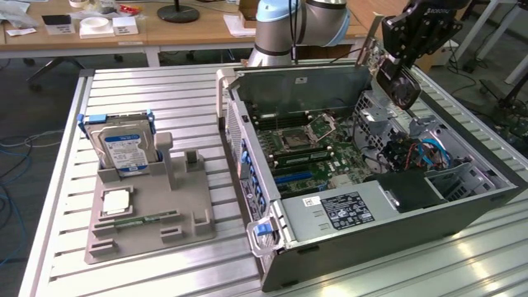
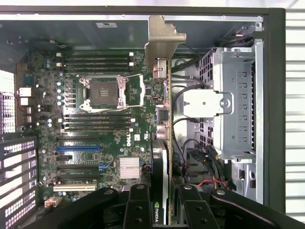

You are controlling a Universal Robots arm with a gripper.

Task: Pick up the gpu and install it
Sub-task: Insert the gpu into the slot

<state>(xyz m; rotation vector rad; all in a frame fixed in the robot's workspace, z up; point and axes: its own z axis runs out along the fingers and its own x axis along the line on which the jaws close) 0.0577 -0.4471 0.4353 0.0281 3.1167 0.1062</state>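
Arm: one robot arm [image 1: 301, 21], reaching over the far side of the bench [image 1: 148, 93].
Hand: one hand [image 1: 400, 62], clamped on the gpu; in the wrist view its two black fingers [image 2: 138, 205] stand on either side of the card's edge.
Gpu: one gpu [image 1: 402, 86], held up in the air on edge above the open case, near its far corner on the exterior view's right. The round black fan faces the exterior camera.
Gpu relative to hand: the card hangs from the fingertips. Its silver bracket [image 2: 164, 38] is at the end away from the hand, and the end with the green logo sits between the fingers.
Gpu relative to board: in the wrist view the card lies edge-on beside the empty processor socket [image 2: 105, 90], between the motherboard [image 2: 114, 143] and the silver drive cage [image 2: 233, 105]. It is not seated in any slot.
Case: one computer case [image 1: 396, 235], lying on its side with the panel off.
Blue slot: one [image 2: 78, 148], bare, well apart from the card.
Holder: one grey holder [image 1: 190, 216] on the bench, on the exterior view's left of the case.
Hard drive: one [image 1: 123, 145], upright in the holder.
Processor chip: one [image 1: 115, 201], flat on the holder.
Memory stick: one green stick [image 1: 136, 219], lying just beside the chip.
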